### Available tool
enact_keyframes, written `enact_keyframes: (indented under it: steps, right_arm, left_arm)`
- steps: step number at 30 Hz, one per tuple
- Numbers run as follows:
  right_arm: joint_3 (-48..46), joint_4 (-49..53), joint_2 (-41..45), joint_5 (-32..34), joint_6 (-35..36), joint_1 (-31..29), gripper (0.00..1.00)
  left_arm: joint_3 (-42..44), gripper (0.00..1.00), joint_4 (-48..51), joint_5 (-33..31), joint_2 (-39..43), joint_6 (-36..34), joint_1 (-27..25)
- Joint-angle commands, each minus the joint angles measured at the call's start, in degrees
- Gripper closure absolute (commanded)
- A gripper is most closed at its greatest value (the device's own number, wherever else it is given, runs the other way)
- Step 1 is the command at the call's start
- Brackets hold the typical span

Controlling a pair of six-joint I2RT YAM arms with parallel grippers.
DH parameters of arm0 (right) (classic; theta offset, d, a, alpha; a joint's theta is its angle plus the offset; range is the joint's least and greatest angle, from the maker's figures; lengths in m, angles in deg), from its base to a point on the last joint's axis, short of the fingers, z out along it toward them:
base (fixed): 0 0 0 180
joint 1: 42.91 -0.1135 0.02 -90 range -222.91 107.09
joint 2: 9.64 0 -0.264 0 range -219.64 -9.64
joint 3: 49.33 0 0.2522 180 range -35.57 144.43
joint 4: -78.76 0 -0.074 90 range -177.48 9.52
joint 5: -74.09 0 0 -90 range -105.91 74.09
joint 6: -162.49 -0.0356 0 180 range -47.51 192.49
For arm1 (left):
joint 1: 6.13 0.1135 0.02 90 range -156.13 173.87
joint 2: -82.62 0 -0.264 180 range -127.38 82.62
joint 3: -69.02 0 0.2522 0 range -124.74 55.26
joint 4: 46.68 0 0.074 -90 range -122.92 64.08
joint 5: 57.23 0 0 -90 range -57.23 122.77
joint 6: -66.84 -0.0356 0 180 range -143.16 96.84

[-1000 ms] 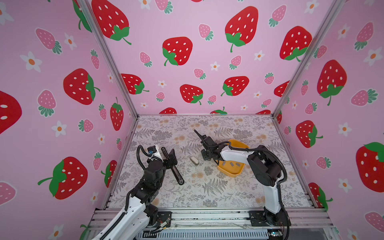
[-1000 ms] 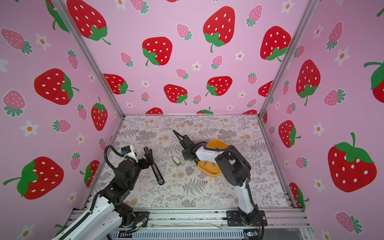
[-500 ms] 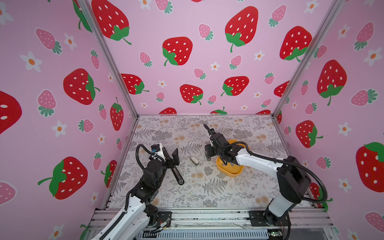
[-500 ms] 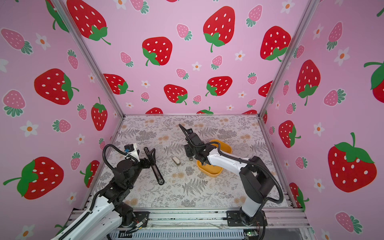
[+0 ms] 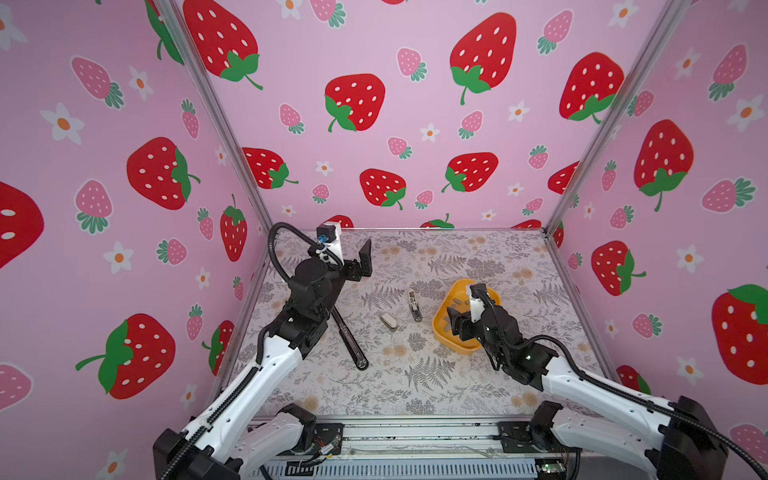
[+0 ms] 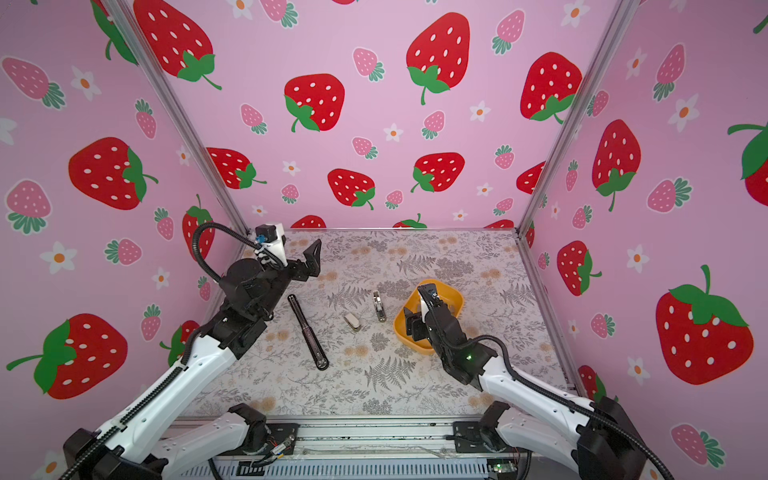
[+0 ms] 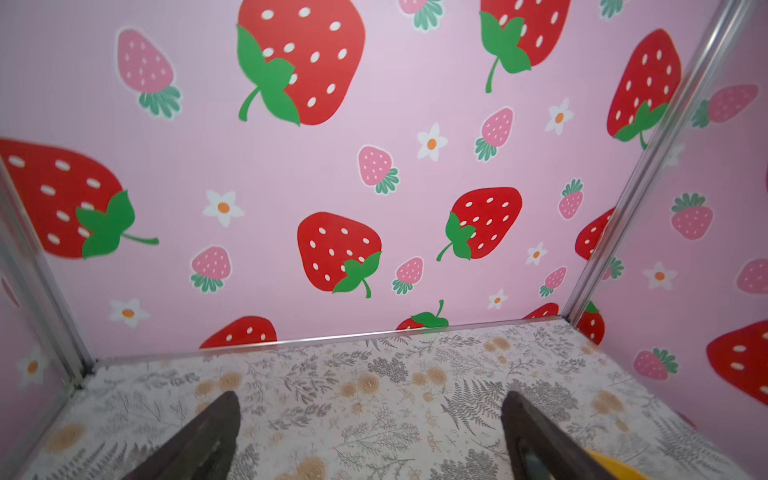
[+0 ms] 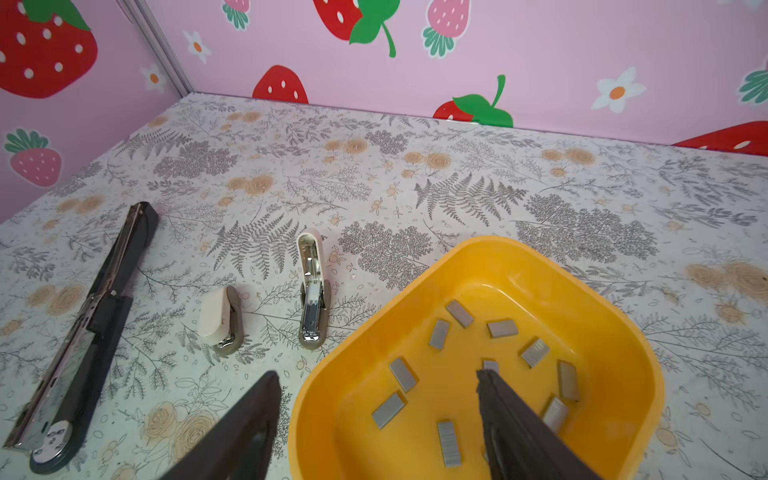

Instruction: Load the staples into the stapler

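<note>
Black fingers at the far left, Jo: what is the left gripper [image 7: 370,405] up to?

On the move, Sam. It is raised above the floral-printed tabletop [image 8: 457,187], jaws spread wide, empty.

And right of it?

The long black stapler with its steel channel [image 5: 347,336] lies flat and opened out, left of centre, with nothing touching it. Next come a small cream stapler [image 8: 218,318], closed, then a small silver-and-white stapler [image 8: 311,291] lying opened out. Both are between the black one and the yellow plastic tray [image 8: 519,253].

Where are the staples?

The short grey metal staple strips [image 8: 439,333] lie scattered loose in that tray, right of centre. One more is in the small open stapler.

So the step is the pick?

I judge not: a strip is already placed. The right gripper [image 8: 376,374] is drawing back over the tray's left side, jaws well apart and empty. One finger is over the tray floor, the other outside the rim.

What does the next move call for?

The left gripper going down to the small open stapler, while the right stays back. The strips are thin and flat, so they may slide away.
</note>
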Motion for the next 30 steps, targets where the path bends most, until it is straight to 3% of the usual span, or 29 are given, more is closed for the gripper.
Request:
enact_keyframes:
  steps: [1,6,10,13,30]
  right_arm:
    - [-1.89,-4.24,3.62,3.15,2.51,0.60,0.22]
    - [-4.12,-5.70,5.99,6.90,4.02,2.13,0.21]
    - [-5.11,-6.45,6.34,7.40,4.47,3.85,0.20]
    - [-5.81,-7.25,6.75,6.65,4.67,4.65,0.20]
    - [-6.88,-7.59,8.36,4.18,4.76,5.36,0.19]
  left_arm:
    - [-6.35,0.00,8.33,12.89,-6.34,-23.11,0.15]
    - [-8.15,0.07,22.37,26.34,-13.31,-46.10,0.03]
    - [-4.53,0.11,28.34,34.91,-15.20,-57.79,-0.53]
    - [-5.74,0.15,38.02,35.74,-18.00,-67.57,-3.66]
    - [-9.87,0.23,44.60,26.20,-27.82,-69.65,-7.94]
